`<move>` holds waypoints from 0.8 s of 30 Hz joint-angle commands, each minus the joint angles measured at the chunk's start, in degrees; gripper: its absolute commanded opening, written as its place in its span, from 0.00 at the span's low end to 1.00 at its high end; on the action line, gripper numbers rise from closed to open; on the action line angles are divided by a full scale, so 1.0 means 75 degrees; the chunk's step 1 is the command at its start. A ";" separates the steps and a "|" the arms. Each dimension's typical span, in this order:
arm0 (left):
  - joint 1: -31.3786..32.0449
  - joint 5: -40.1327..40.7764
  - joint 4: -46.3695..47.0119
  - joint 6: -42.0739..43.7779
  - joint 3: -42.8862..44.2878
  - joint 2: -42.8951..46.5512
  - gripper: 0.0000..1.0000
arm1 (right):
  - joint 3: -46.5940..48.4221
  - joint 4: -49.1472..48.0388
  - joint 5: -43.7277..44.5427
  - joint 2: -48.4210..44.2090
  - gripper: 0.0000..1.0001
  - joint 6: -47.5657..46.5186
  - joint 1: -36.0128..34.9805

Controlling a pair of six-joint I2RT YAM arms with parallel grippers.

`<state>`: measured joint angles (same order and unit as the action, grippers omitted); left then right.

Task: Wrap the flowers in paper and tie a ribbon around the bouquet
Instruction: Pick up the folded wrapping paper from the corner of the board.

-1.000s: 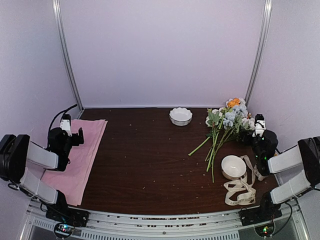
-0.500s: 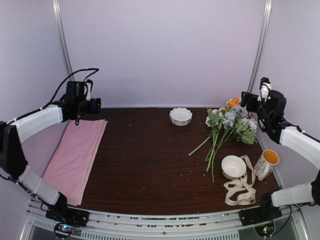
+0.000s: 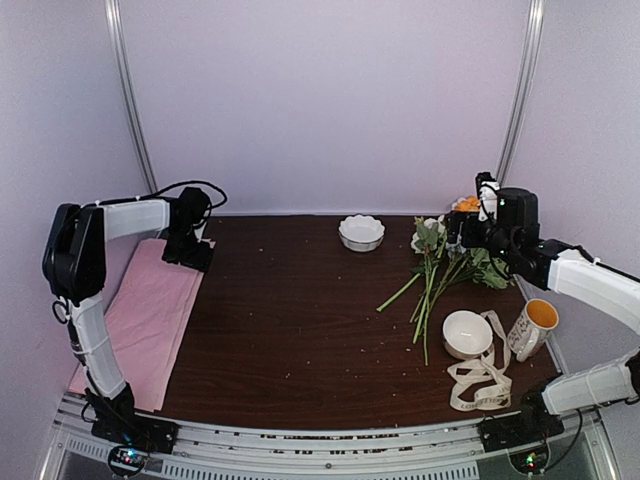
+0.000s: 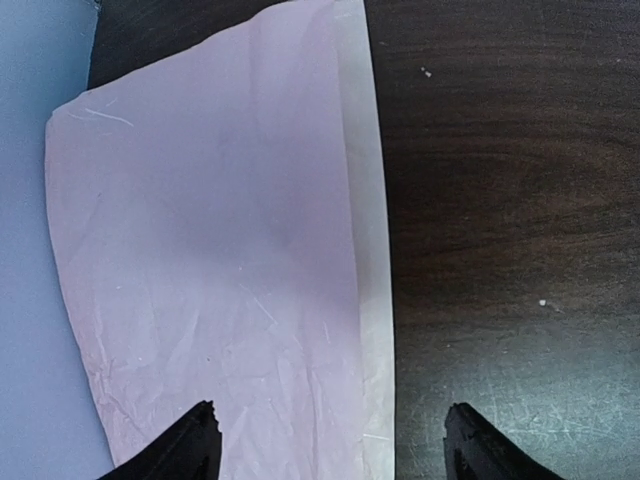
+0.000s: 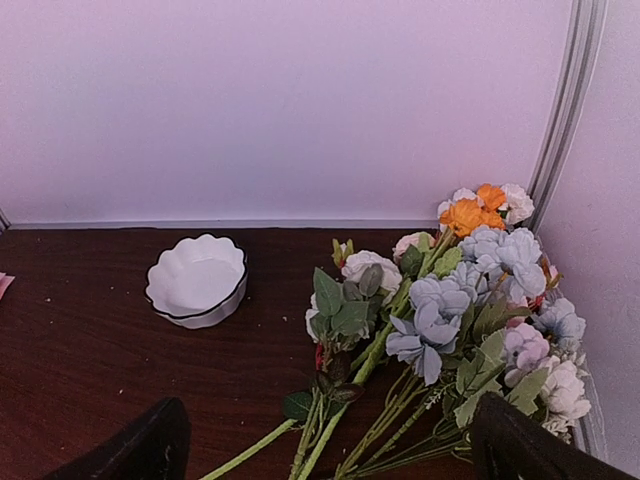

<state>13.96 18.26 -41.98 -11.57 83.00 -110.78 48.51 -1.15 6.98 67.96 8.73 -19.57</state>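
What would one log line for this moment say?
left gripper: open over paper edge | right gripper: open, facing flowers | ribbon: lying untouched

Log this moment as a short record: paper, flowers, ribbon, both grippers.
paper: flat at the left side of the table
flowers: lying loose at the right rear, blooms toward the back wall
ribbon: loose heap at the right front, beside a white bowl
left gripper: open, over the paper's inner edge, holding nothing
right gripper: open, over the flowers, holding nothing
wrapping: not yet begun
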 commanded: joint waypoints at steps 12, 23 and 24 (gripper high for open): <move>-0.0094 0.0576 -0.1057 0.0023 0.1046 -0.1325 0.47 | 0.0207 0.0463 0.0545 -0.0304 1.00 -0.0325 -0.0062; -0.0090 -0.0027 -0.2274 0.0033 0.1778 -0.1893 0.46 | 0.0088 0.0331 0.0643 -0.0753 1.00 -0.0653 -0.0062; -0.0087 -0.0112 -0.2335 -0.0029 0.1773 -0.1903 0.46 | 0.0091 0.0320 0.0660 -0.0791 1.00 -0.0665 -0.0062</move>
<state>13.63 21.98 -55.35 -11.27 95.35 -123.59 48.62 1.93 10.37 63.81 4.86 -19.64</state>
